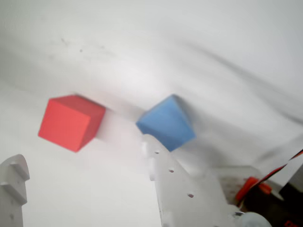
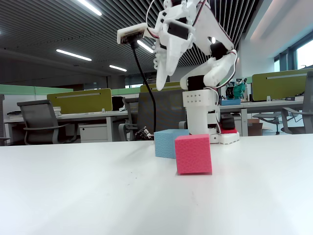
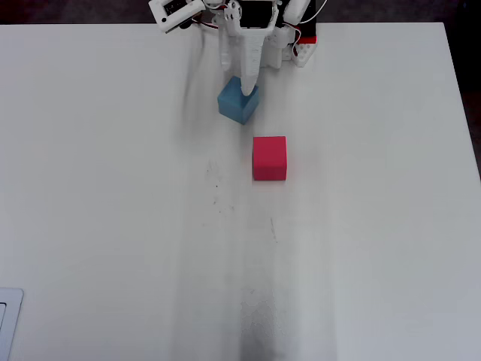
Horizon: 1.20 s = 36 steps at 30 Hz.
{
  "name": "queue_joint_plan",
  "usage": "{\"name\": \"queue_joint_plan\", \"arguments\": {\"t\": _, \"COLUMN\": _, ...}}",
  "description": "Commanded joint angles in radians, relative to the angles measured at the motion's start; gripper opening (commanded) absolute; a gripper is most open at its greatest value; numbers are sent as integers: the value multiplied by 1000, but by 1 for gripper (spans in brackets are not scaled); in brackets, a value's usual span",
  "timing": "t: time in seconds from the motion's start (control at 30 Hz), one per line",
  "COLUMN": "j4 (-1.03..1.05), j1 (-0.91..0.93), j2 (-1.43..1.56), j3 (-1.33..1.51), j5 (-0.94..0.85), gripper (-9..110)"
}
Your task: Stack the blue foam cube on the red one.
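Note:
The blue foam cube (image 1: 166, 123) (image 2: 165, 143) (image 3: 234, 105) rests on the white table close to the arm's base. The red one (image 1: 71, 122) (image 2: 193, 154) (image 3: 270, 158) sits on the table a short gap away, nearer the table's middle in the overhead view. My gripper (image 1: 83, 151) (image 2: 162, 81) (image 3: 246, 84) hangs open, well above the blue cube in the fixed view, its fingers pointing down with nothing between them. In the wrist view both cubes lie beyond the fingertips, the blue one just past the right finger (image 1: 173, 184).
The white arm base (image 2: 205, 115) (image 3: 263, 30) stands at the table's far edge behind the cubes. The white table (image 3: 113, 226) spreads wide around them. A pale flat object (image 3: 7, 323) lies at the overhead view's lower left corner. Office desks and chairs stand behind the table.

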Motion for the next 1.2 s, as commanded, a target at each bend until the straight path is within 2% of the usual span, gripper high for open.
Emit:
{"name": "queue_joint_plan", "arguments": {"t": 0.0, "j4": 5, "j1": 49, "j2": 43, "j3": 11, "j5": -224, "gripper": 31}}
{"name": "queue_joint_plan", "arguments": {"t": 0.23, "j4": 48, "j1": 140, "j2": 9, "j3": 63, "j5": -457, "gripper": 34}}
{"name": "queue_joint_plan", "arguments": {"t": 0.67, "j4": 83, "j1": 173, "j2": -347, "j3": -17, "j5": -486, "gripper": 36}}
{"name": "queue_joint_plan", "arguments": {"t": 1.17, "j4": -107, "j1": 190, "j2": -483, "j3": 41, "j5": -497, "gripper": 39}}
